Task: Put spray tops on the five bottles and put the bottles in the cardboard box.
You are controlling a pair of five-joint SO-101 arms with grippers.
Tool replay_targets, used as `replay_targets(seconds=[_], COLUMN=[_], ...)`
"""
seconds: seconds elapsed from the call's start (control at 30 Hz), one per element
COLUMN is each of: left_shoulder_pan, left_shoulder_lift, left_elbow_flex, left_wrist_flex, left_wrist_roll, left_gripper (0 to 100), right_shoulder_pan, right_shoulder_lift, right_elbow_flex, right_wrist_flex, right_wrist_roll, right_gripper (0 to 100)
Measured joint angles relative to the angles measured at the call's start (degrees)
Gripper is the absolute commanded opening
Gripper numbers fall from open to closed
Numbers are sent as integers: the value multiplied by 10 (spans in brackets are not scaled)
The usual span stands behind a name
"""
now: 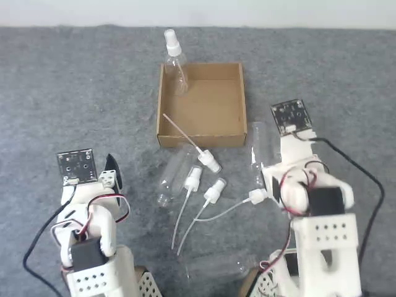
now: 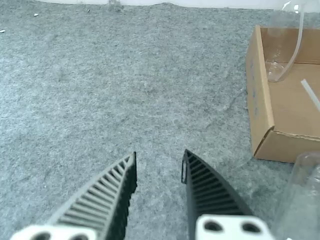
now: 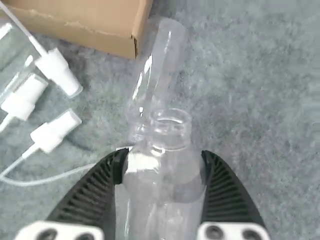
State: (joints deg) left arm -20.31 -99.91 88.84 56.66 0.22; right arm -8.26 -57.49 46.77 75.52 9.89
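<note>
The right pincer [image 3: 162,154] pinches a bare bottle [image 3: 162,187] by the shoulder, one jaw on each side, the open neck pointing ahead. Straight in front of that pincer, nearly in line, a second bottle [image 3: 161,60] lies on the grey mat [image 3: 260,90], just beside the near corner of the box [image 3: 85,22]. A loose top [image 1: 257,197] lies close at the pincer's side toward the other arm. Three more tops [image 1: 193,179] sit farther that way, between the two pincers, one with its tube reaching over the box's front wall. Beside them, on the left pincer's side, a third bottle [image 1: 172,179] lies uncapped.

The left pincer [image 2: 160,155] is spread, with nothing between the jaws, above bare mat. The box is ahead of it and off toward the right arm. A capped bottle [image 1: 175,62] stands in the box's far corner on this pincer's side. A fifth bottle [image 1: 216,266] lies behind both pincers, between the arm bases.
</note>
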Motion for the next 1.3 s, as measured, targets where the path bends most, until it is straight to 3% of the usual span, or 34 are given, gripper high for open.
replay_targets(seconds=[0.3,0.5,0.7,0.9,1.3], left_shoulder_pan=[0,1,79,158,264], left_shoulder_lift=[0,0,-4,-1,316], left_elbow_flex=[-7,-79,-165,-231,-367], left_wrist_flex=[0,8,92,156,159], left_wrist_roll=[-29,-81,-141,-150,-150], left_gripper=[142,141,141,141,145], right_shoulder_pan=[1,62,74,110,153], right_shoulder_lift=[-116,-145,-148,-148,-148], right_elbow_flex=[72,93,106,116,116], right_wrist_flex=[-44,-79,-98,-119,-126], right_wrist_roll=[-11,-45,-58,-69,-85], right_gripper=[84,81,80,80,80])
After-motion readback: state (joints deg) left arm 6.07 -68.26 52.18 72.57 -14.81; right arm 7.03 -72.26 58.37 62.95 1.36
